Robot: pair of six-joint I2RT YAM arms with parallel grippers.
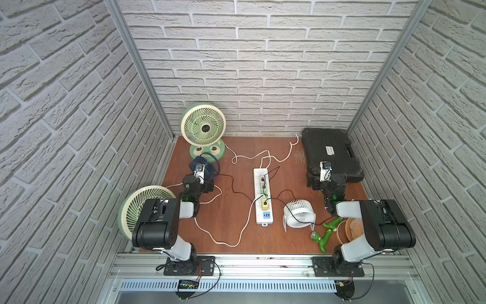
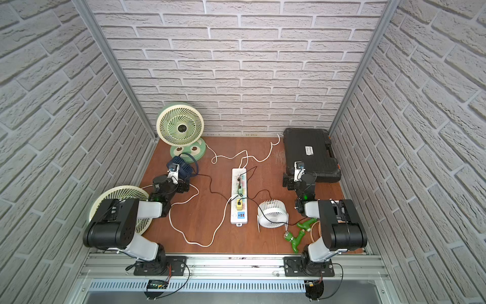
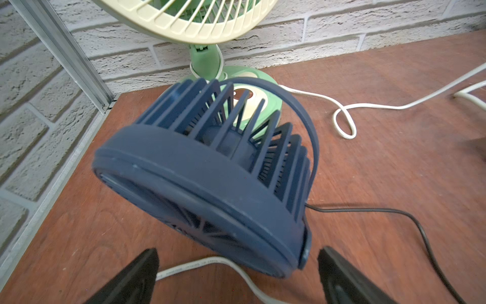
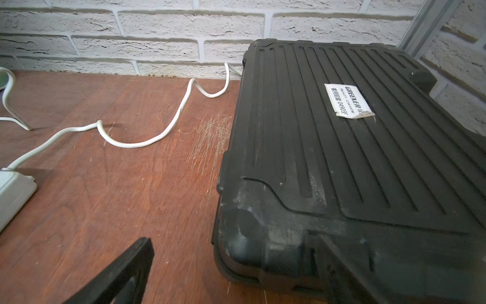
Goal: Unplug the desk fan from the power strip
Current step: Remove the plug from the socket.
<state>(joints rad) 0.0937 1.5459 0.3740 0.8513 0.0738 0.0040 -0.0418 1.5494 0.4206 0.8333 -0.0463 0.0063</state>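
On tabletop (image 1: 289, 242), centre: power strip (image 1: 263, 196), lying near-to-far, several plugs seated. Just right of its near end, white fan (image 1: 299, 216). Far left: left claw (image 3: 239, 252) wide, empty, just on the near side of blue fan (image 3: 205, 168). Far right: right claw (image 4: 234, 244) wide, empty, at near-left corner of black case (image 4: 355, 147).

Layout of the table (image 1: 289, 244).
The power strip (image 1: 263, 196) lies at centre; a small fan (image 1: 299, 216) just right of it, a case (image 1: 330, 154) back right, a tall fan (image 1: 203, 129) back left.
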